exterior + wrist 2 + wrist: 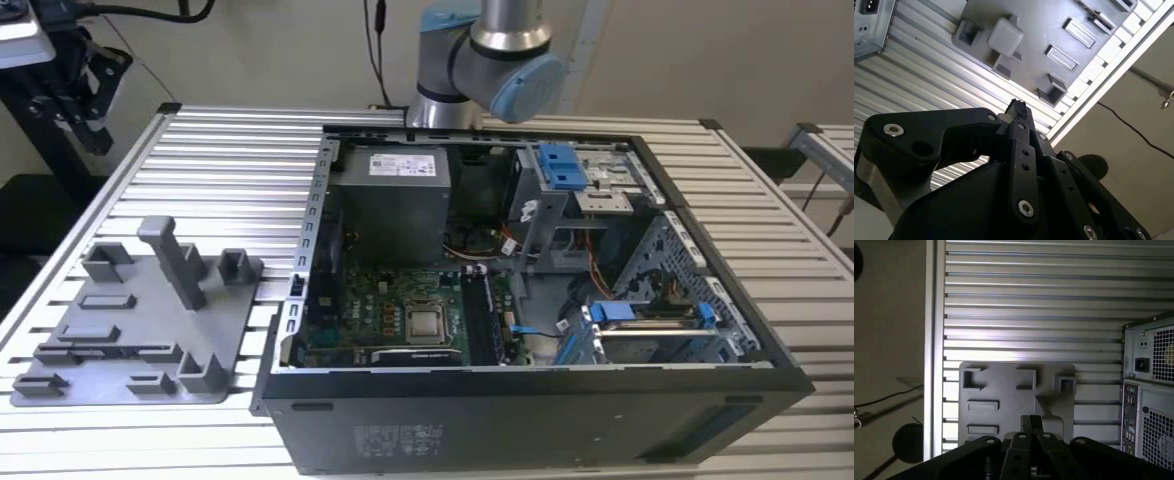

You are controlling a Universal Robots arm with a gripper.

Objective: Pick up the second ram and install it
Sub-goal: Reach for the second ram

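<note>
Black gripper (1016,106), fingertips pinched together on nothing, high over the grey tray (1004,385) on the slatted table (1029,300). Toward the exterior view's right, open computer case (534,410). On the tray, seemingly the second ram (503,320), upright in the long holder; cannot tell for sure.

Claw (1018,109) aloft (pinched closed)

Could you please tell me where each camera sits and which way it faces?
Exterior view: off the arm, looking down on the computer case and grey tray; the arm shows behind the case.
First wrist view: on the arm, looking past the gripper at the tray.
Second wrist view: on the arm, looking along the gripper at the tray and the floor.
Shared: both wrist views show gripper, tray, slatted table.
</note>
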